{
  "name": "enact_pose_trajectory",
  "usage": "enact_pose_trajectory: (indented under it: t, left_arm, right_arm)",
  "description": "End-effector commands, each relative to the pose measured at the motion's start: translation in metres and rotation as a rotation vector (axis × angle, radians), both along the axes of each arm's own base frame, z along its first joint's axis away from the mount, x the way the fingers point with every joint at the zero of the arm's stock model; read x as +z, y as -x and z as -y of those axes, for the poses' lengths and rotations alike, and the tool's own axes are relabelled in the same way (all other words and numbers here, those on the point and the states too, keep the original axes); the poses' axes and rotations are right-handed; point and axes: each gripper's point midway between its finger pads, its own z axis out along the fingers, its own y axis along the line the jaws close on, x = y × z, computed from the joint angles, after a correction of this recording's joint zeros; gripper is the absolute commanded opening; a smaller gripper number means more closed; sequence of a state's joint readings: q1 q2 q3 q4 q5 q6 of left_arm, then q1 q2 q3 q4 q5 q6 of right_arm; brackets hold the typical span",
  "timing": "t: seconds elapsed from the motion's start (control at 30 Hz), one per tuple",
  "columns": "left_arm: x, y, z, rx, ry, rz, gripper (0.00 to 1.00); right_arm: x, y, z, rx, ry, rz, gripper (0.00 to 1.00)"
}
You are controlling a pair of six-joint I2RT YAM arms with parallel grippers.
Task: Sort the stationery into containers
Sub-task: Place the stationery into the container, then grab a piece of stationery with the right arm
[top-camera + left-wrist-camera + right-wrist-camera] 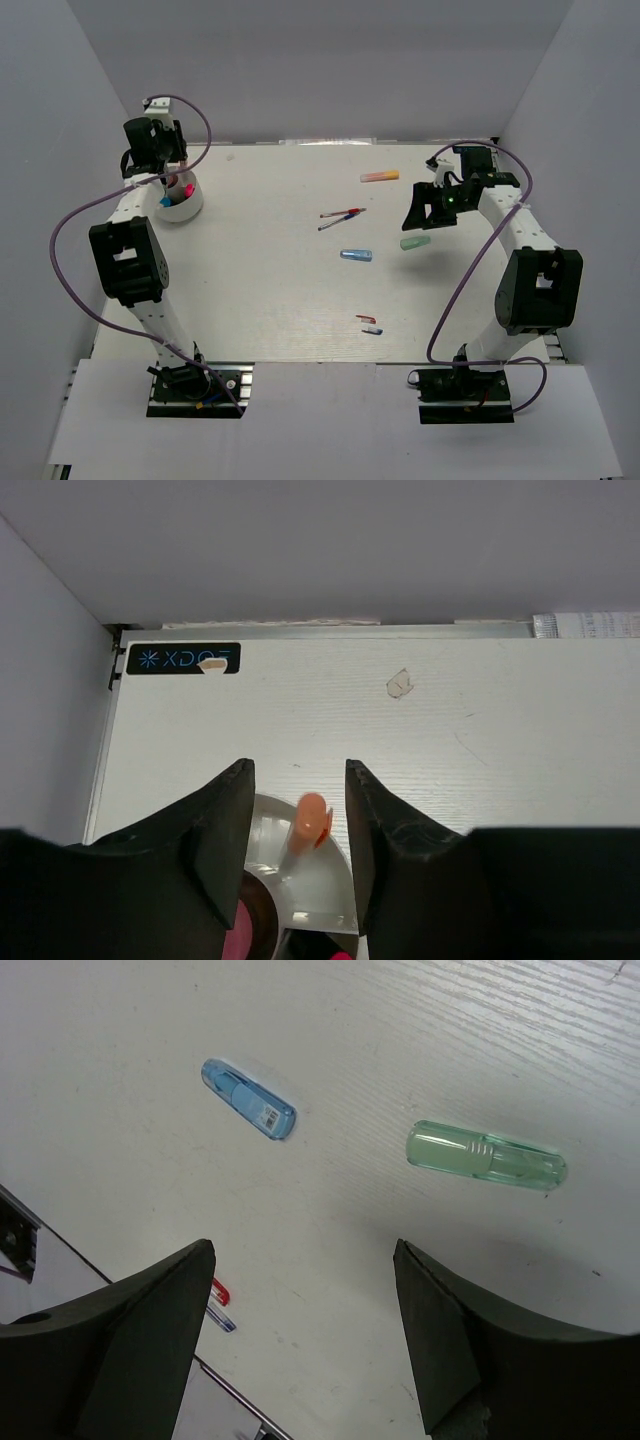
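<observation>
The white divided bowl (192, 209) (170, 182) sits at the far left, and my left gripper hangs right over it. In the left wrist view my left gripper (298, 780) is open. An orange marker (310, 820) is falling into the bowl (325, 885) from between the jaws, touching neither finger. Something pink (240, 930) shows in the bowl's middle. My right gripper (421, 220) is open and empty, above and just beyond a mint marker (414, 243). In the right wrist view the mint marker (485, 1155) and a blue marker (248, 1100) lie ahead of the right gripper (302, 1260).
An orange-pink highlighter (379, 176) lies at the back. Two thin pens (340, 218) lie mid-table, left of the right gripper. The blue marker (356, 254) lies beside the mint one. Small red and blue pieces (370, 324) sit near the front edge. White walls close in on three sides.
</observation>
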State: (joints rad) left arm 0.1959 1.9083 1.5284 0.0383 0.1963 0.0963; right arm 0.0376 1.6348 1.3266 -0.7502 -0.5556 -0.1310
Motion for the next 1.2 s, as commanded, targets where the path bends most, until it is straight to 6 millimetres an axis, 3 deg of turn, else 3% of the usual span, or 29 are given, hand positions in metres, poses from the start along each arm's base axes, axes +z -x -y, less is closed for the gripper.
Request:
enact_pose_trajectory:
  t: [0.0, 0.03, 0.07, 0.17, 0.3, 0.37, 0.4, 0.43, 0.47, 0.5, 0.53, 0.57, 0.6, 0.63, 0.7, 0.73, 0.8, 0.83, 0.87, 0.9, 0.93, 1.0, 1.1, 1.13, 1.17]
  left_arm:
    - [0.015, -0.001, 0.005, -0.016, 0.008, 0.030, 0.53]
    - [0.019, -0.002, 0.006, -0.019, 0.009, 0.033, 0.66]
    - [0.018, -0.002, 0.006, -0.021, 0.010, 0.029, 0.69]
    - [0.023, -0.001, 0.008, -0.032, 0.014, 0.038, 0.71]
    - [0.051, 0.007, 0.025, -0.110, 0.034, 0.089, 0.71]
    - [0.066, 0.011, 0.040, -0.199, 0.038, 0.111, 0.72]
    - [0.075, 0.014, 0.047, -0.240, 0.039, 0.127, 0.72]
    - [0.087, 0.016, 0.053, -0.274, 0.041, 0.131, 0.72]
    - [0.087, 0.023, 0.069, -0.354, 0.051, 0.113, 0.72]
    - [0.092, 0.025, 0.075, -0.386, 0.052, 0.117, 0.72]
    - [0.104, 0.030, 0.081, -0.421, 0.054, 0.129, 0.72]
    - [0.107, 0.033, 0.085, -0.445, 0.060, 0.129, 0.72]
    - [0.112, 0.039, 0.093, -0.493, 0.074, 0.134, 0.73]
    - [0.118, 0.046, 0.099, -0.520, 0.082, 0.134, 0.73]
    - [0.125, 0.055, 0.111, -0.566, 0.099, 0.140, 0.74]
    - [0.133, 0.062, 0.114, -0.571, 0.111, 0.150, 0.74]
    - [0.131, 0.071, 0.117, -0.575, 0.128, 0.142, 0.74]
    - [0.143, 0.079, 0.123, -0.584, 0.132, 0.165, 0.74]
    - [0.137, 0.083, 0.124, -0.582, 0.145, 0.152, 0.74]
    - [0.138, 0.087, 0.126, -0.585, 0.153, 0.151, 0.74]
    - [0.138, 0.092, 0.127, -0.584, 0.159, 0.146, 0.74]
    - [0.137, 0.098, 0.129, -0.587, 0.173, 0.134, 0.74]
    - [0.136, 0.107, 0.135, -0.596, 0.180, 0.121, 0.74]
    - [0.134, 0.108, 0.135, -0.592, 0.185, 0.114, 0.74]
    - [0.131, 0.110, 0.135, -0.589, 0.190, 0.106, 0.74]
  right_arm:
    - [0.018, -0.009, 0.005, -0.027, 0.006, 0.076, 0.78]
    - [0.018, -0.010, 0.006, -0.033, 0.009, 0.075, 0.78]
    - [0.018, -0.010, 0.006, -0.034, 0.009, 0.077, 0.77]
    - [0.021, -0.016, 0.008, -0.046, 0.016, 0.096, 0.77]
    - [0.034, -0.038, 0.013, -0.014, 0.064, 0.195, 0.74]
    - [0.050, -0.056, 0.015, 0.015, 0.086, 0.278, 0.72]
    - [0.045, -0.066, 0.017, 0.059, 0.118, 0.304, 0.73]
    - [0.061, -0.081, 0.018, 0.078, 0.138, 0.363, 0.72]
    - [0.062, -0.090, 0.020, 0.095, 0.156, 0.381, 0.72]
    - [0.048, -0.100, 0.020, 0.138, 0.176, 0.367, 0.73]
    - [0.069, -0.118, 0.020, 0.150, 0.186, 0.431, 0.76]
    - [0.052, -0.131, 0.019, 0.177, 0.185, 0.407, 0.78]
    - [0.050, -0.137, 0.017, 0.201, 0.180, 0.406, 0.79]
    - [0.067, -0.154, 0.017, 0.228, 0.190, 0.481, 0.81]
    - [0.049, -0.178, 0.016, 0.208, 0.197, 0.473, 0.84]
    - [0.052, -0.194, 0.015, 0.162, 0.183, 0.498, 0.86]
    - [0.046, -0.219, 0.014, 0.099, 0.178, 0.511, 0.88]
    - [0.055, -0.234, 0.012, 0.044, 0.154, 0.540, 0.88]
    - [0.040, -0.242, 0.012, 0.015, 0.150, 0.519, 0.86]
    - [0.043, -0.255, 0.010, -0.018, 0.140, 0.557, 0.84]
    - [0.030, -0.259, 0.011, -0.070, 0.126, 0.524, 0.82]
    - [0.025, -0.268, 0.006, -0.110, 0.113, 0.532, 0.74]
    - [0.017, -0.282, -0.007, -0.154, 0.047, 0.533, 0.73]
    - [0.000, -0.284, -0.011, -0.139, 0.037, 0.503, 0.72]
    - [0.002, -0.287, -0.019, -0.130, 0.030, 0.511, 0.72]
